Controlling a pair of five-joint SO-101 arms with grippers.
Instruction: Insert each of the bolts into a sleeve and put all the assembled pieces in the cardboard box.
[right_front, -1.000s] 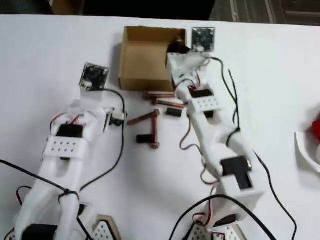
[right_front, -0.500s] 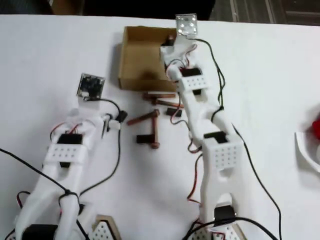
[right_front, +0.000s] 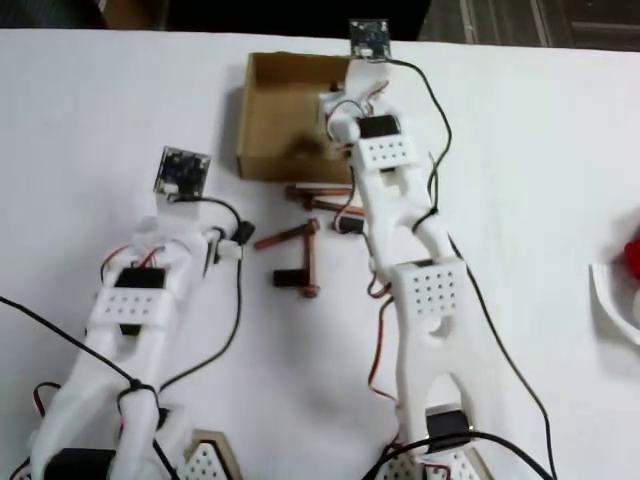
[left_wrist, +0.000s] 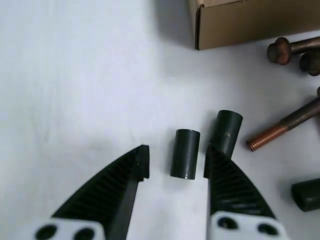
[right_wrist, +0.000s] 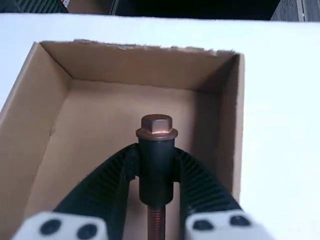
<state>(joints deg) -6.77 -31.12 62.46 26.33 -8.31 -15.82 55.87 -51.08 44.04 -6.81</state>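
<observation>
Over the cardboard box (right_wrist: 135, 65), the right gripper (right_wrist: 156, 160) pinches a sleeve (right_wrist: 156, 172) with its bolt (right_wrist: 157, 126) through it — dropped tilted, the bolt could slip free; the left gripper (left_wrist: 175, 160) stands spread around a loose sleeve (left_wrist: 184, 153).

white table (right_front: 560, 130), evenly lit, soft shadows. beyond its far edge a dark strip (right_front: 300, 15) and grey floor (right_front: 585, 20). at the table's right edge, a white dish (right_front: 610, 295) holding a red item (right_front: 632, 255).
</observation>
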